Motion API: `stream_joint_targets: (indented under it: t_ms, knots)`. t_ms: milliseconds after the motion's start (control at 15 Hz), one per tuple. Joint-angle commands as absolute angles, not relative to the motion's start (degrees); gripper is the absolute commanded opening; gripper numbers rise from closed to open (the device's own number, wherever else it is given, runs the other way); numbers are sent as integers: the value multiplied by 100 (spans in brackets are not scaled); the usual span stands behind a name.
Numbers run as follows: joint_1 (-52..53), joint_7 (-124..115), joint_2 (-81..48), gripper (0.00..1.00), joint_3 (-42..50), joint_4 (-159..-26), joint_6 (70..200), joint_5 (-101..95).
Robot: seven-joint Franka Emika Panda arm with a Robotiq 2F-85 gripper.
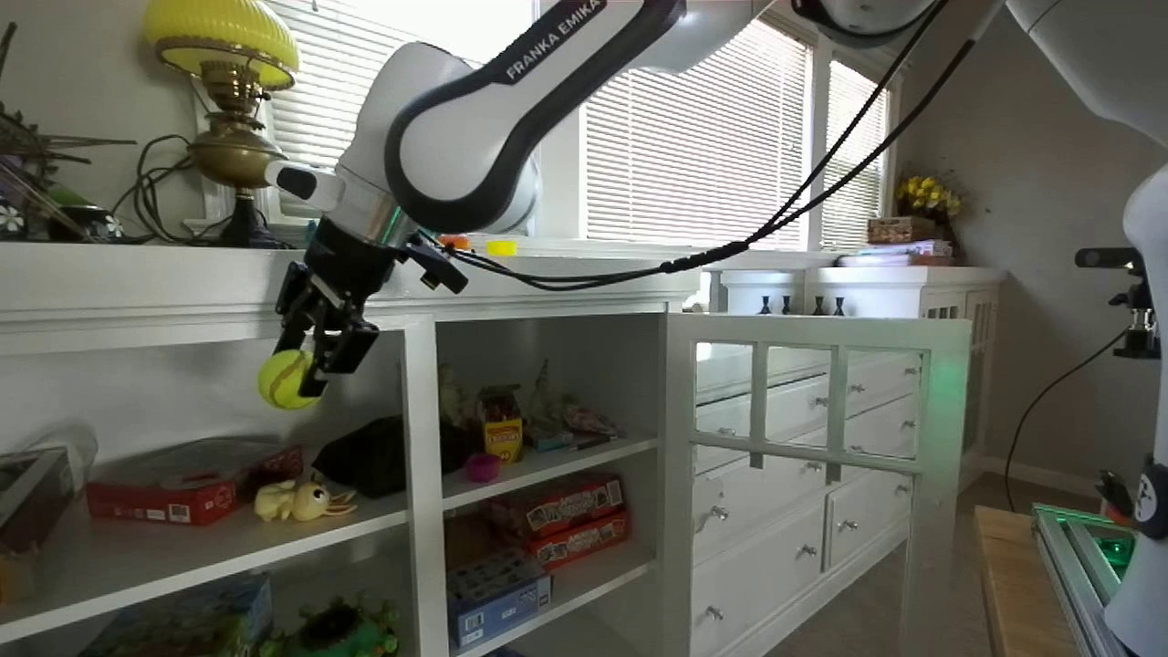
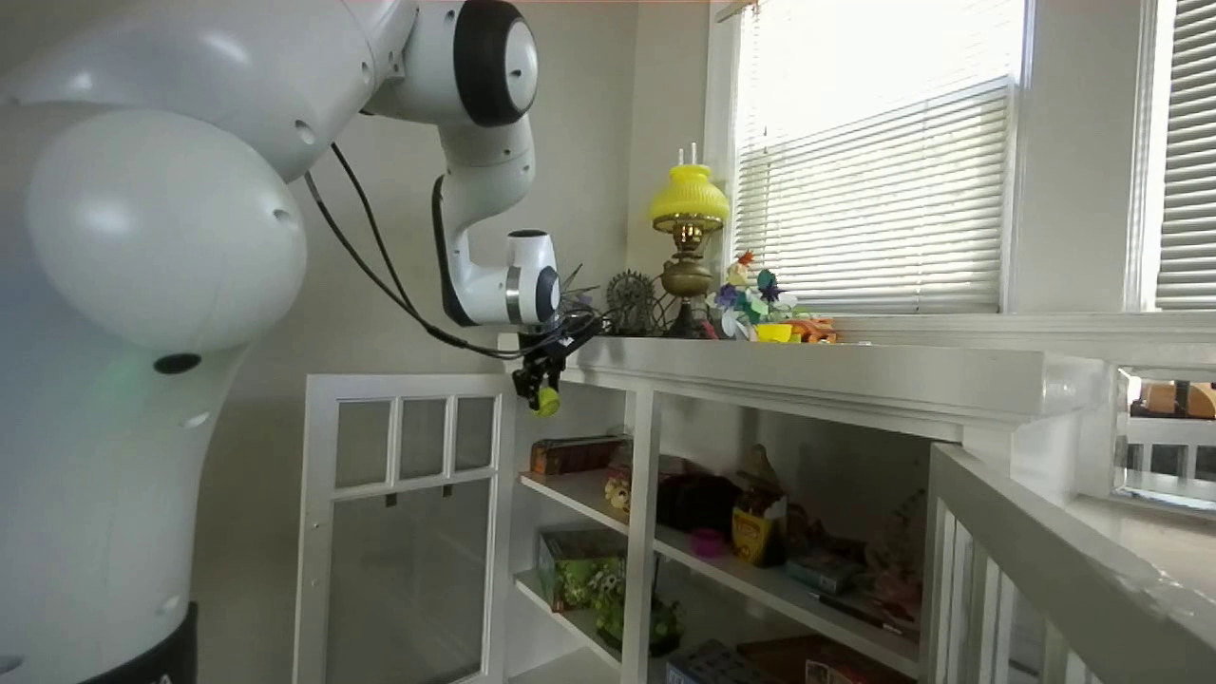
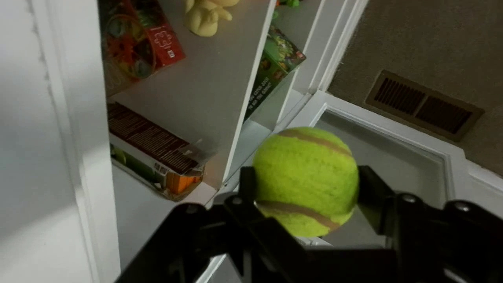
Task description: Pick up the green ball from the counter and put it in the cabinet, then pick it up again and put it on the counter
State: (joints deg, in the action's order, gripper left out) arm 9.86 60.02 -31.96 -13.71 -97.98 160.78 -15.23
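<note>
We are clasping the ball (image 1: 284, 380) in the gripper (image 3: 308, 184), and perhaps we are risking a drop, if a hasty move is knocking it against the nearby counter (image 1: 137, 283).

The brown-topped box (image 3: 151, 137) carries lettering that looks too small to read.

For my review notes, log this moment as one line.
gripper: closed on ball; ball: off shelf and counter; cabinet: open
</note>
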Motion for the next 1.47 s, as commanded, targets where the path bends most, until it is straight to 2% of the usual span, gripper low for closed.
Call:
stream_joint_targets:
  t_ms: [0,333,1000,1067,1400]
  knots:
    - [1197,5955,-3355,40,-1025,-9900,16844,-2103]
    - [891,6286,-3256,40,-1609,-10225,16565,-1840]
    - [1038,6315,-3414,40,-1527,-10325,16616,-1890]
    - [1036,6313,-3420,65,-1525,-10326,16610,-1890]
    - [1039,6310,-3428,65,-1524,-10326,16610,-1891]
